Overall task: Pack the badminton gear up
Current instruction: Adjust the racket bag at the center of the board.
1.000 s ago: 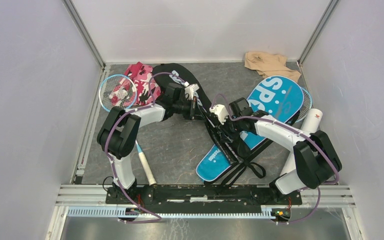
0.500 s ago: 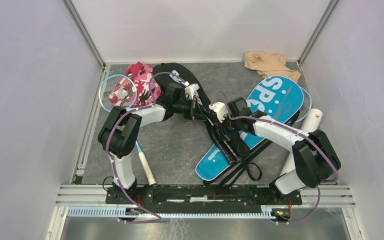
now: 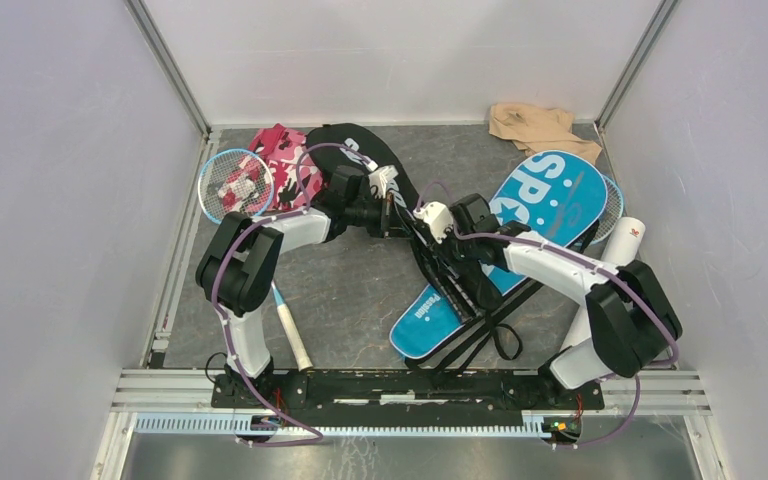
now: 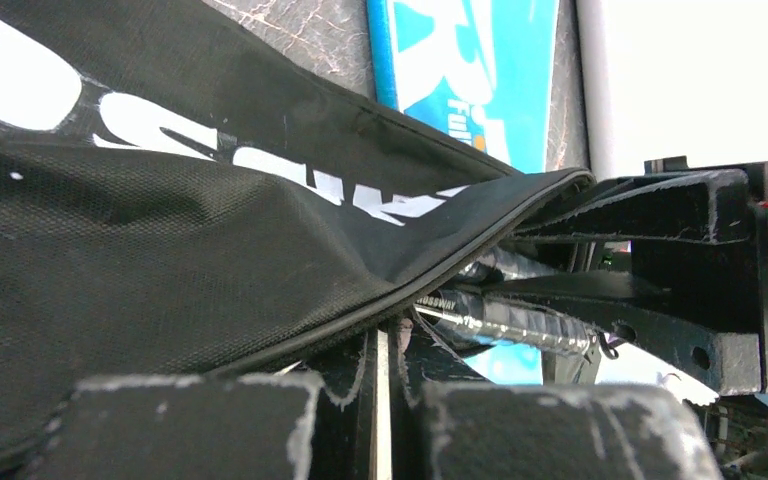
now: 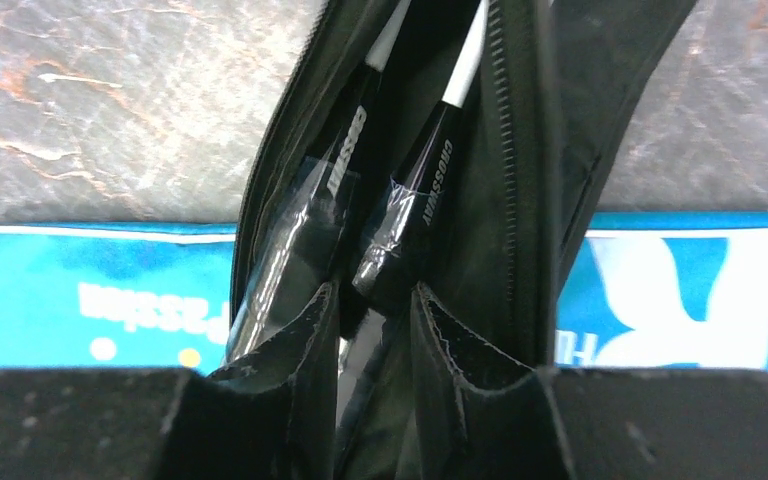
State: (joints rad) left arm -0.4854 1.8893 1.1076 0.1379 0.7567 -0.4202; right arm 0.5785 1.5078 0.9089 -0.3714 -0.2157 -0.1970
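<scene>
The black cover (image 3: 355, 150) lies at the back centre, its narrow end running down across the blue "SPORT" cover (image 3: 545, 200). My left gripper (image 3: 392, 205) is shut on the black cover's piped edge (image 4: 390, 300) and holds it up. Two plastic-wrapped racket handles (image 5: 345, 170) lie inside the open black cover (image 5: 520, 150). My right gripper (image 3: 426, 238) is shut on the right-hand handle (image 5: 425, 195), with its fingertips (image 5: 375, 295) inside the opening. A blue-framed racket (image 3: 235, 185) lies at the left. A white tube (image 3: 625, 240) lies by the right arm.
A pink camouflage cloth (image 3: 280, 150) lies under the loose racket's head. A beige cloth (image 3: 535, 125) sits in the back right corner. Another racket rim (image 3: 612, 210) shows from under the blue cover. Black straps (image 3: 495, 335) trail near the front rail. Walls close in on three sides.
My right gripper has shifted a little up with the handle, closing slightly. The blue cover's near end slid slightly left. The left arm has stayed put.
</scene>
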